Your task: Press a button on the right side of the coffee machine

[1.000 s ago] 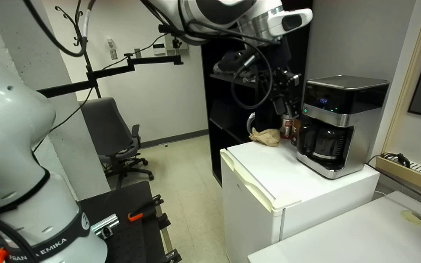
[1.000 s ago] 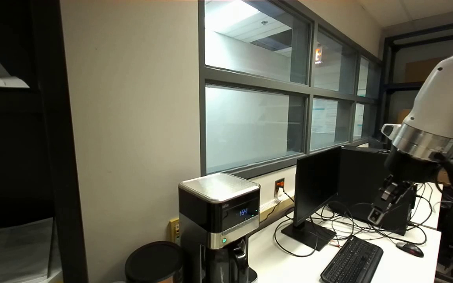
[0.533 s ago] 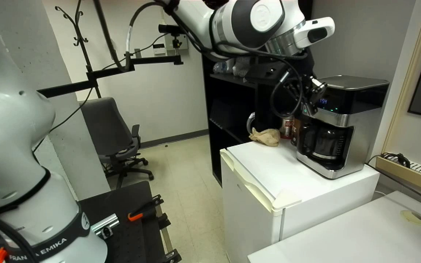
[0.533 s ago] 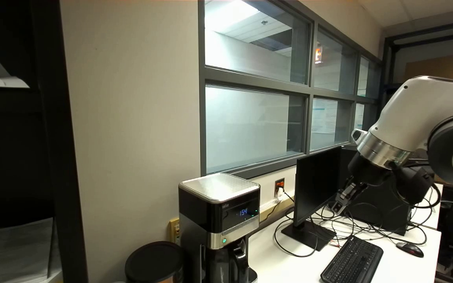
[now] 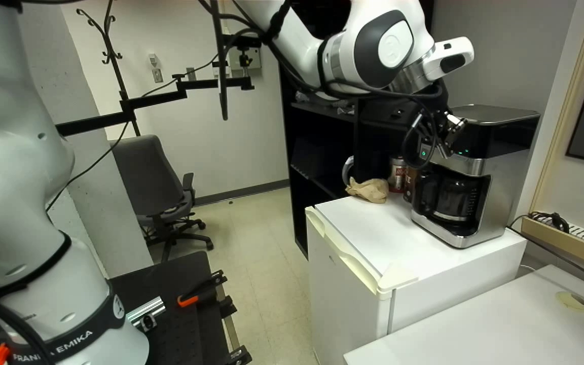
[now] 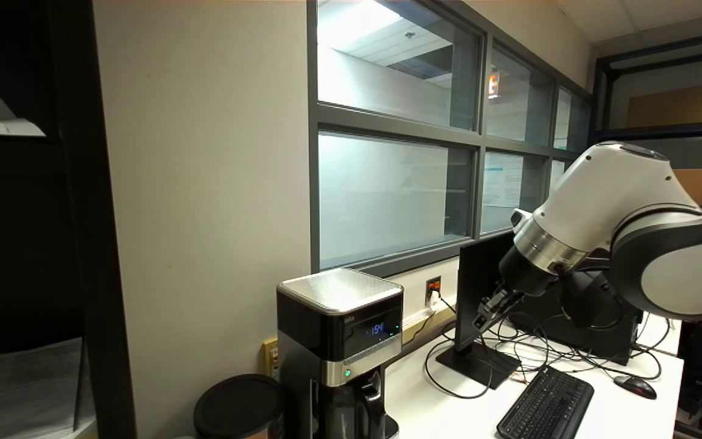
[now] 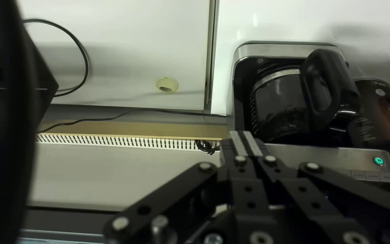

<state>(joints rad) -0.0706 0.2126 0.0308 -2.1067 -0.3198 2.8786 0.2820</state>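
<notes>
The coffee machine (image 5: 507, 187) is boxy, black and silver, with a dark glass carafe (image 7: 279, 101). Its front panel carries a lit clock (image 6: 377, 330), a green-lit button (image 7: 378, 161) and small green lights (image 5: 463, 151) toward the right. A row of small keys (image 7: 372, 175) shows partly in the wrist view; my fingers cover the rest. My gripper (image 5: 446, 150) is in front of the panel's upper half, hiding the clock there. In an exterior view a gap separates the gripper (image 6: 481, 323) from the machine. The gripper (image 7: 246, 143) is shut, its pads together, holding nothing.
The machine stands on a white mini fridge (image 5: 368, 238). Cans (image 5: 397, 175) and a brown paper bag (image 5: 368, 190) are beside it. A monitor (image 6: 485, 286), cables and a keyboard (image 6: 546, 402) occupy the desk. A black shelf (image 5: 317, 152) is behind.
The arm has swung toward the coffee machine, bringing the gripper from beside it to in front of its panel. The fingers, apart a second ago, have come together.
</notes>
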